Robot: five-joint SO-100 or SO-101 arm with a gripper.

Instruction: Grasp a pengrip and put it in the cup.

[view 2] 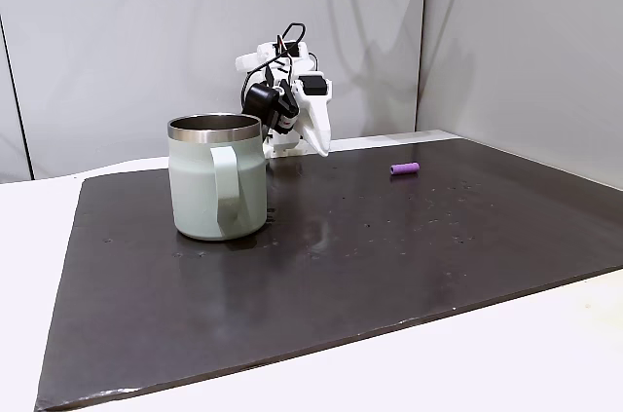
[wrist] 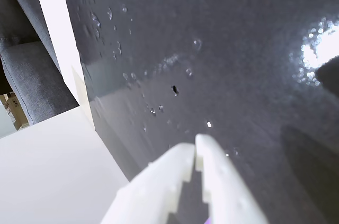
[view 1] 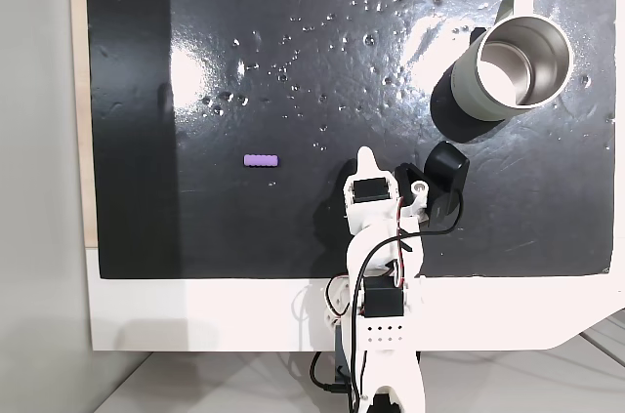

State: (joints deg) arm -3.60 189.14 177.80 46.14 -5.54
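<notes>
Four items, listed largest to smallest.

Mat: a glossy black sheet [view 1: 293,91] over a white table [view 1: 195,315], speckled with small dents and bright glare; slick-looking, so a small part may skid across it if nudged.

Cup: a pale grey-beige mug [view 1: 511,69] with a steel interior, upright near the mat's 2 o'clock corner in the top-down fixed view, handle toward 12 o'clock. In the side-on fixed view [view 2: 217,176] it stands empty-looking, mouth open upward. Judged rigid and steady; a wide, easy target.

Gripper: white two-finger unit [view 1: 365,155] at the mat's 6 o'clock edge, tip toward 12 o'clock. In the wrist view [wrist: 197,150] the fingertips meet with no gap between them and carry nothing. It hangs above the mat in the side-on fixed view [view 2: 322,147].

Pengrip: a tiny purple ribbed tube [view 1: 261,159], lying on its side at about 9 o'clock of the gripper, well apart from it and far from the cup. Also seen in the side-on fixed view [view 2: 405,168].

Handling: judged very light, soft and squashy, liable to roll. Best hold: across the middle of its length, jaws over the ribs, with gentle pressure.
</notes>
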